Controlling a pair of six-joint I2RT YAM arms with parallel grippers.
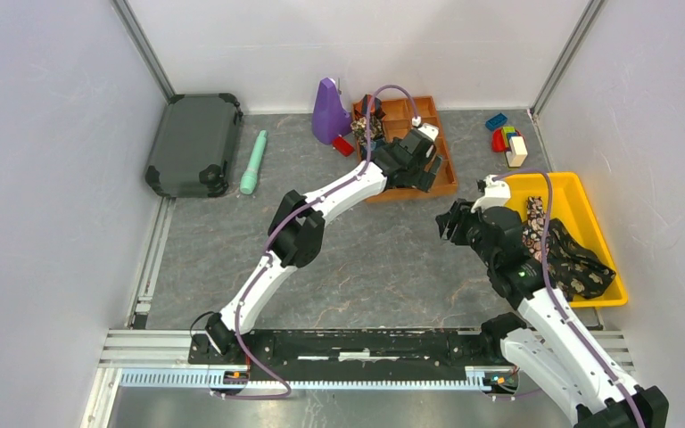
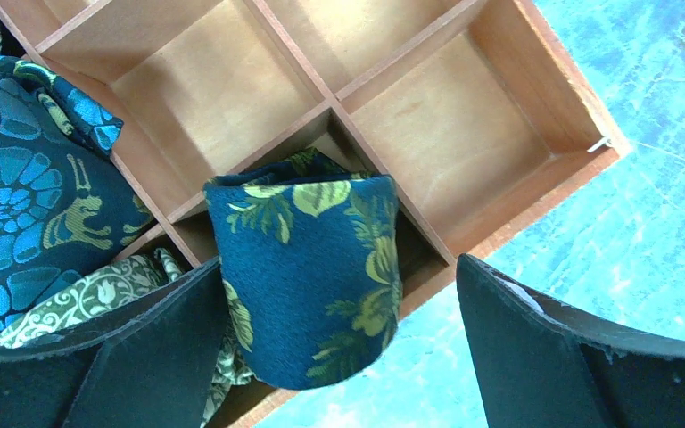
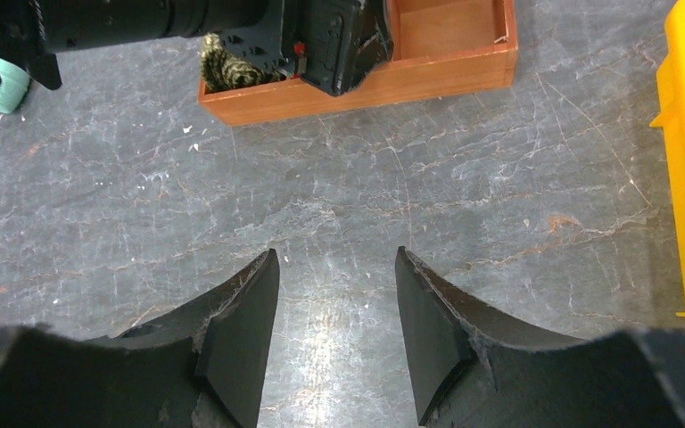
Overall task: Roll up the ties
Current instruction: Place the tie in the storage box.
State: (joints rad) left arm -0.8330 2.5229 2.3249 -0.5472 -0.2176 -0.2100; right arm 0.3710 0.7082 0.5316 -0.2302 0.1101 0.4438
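Note:
A rolled navy tie with gold leaves [image 2: 308, 276] stands on end in a compartment at the near edge of the wooden divided box [image 1: 447, 181]. My left gripper [image 1: 415, 165] hangs over it, open; in the left wrist view the gripper [image 2: 339, 267] has its left finger against the roll and its right finger well apart from it. More rolled ties fill the neighbouring compartments: a blue patterned one [image 2: 27, 205] and a green-white one [image 2: 98, 294]. Loose dark ties [image 1: 571, 259] lie in the yellow tray [image 1: 589, 192]. My right gripper [image 1: 450, 223] is open and empty above the table [image 3: 337, 254].
A dark green case [image 1: 194, 143] and a mint-green stick [image 1: 254, 162] lie at the back left. A purple object [image 1: 328, 111] stands next to the box. Toy blocks [image 1: 507, 138] sit at the back right. The box's front wall [image 3: 366, 85] lies ahead of my right gripper.

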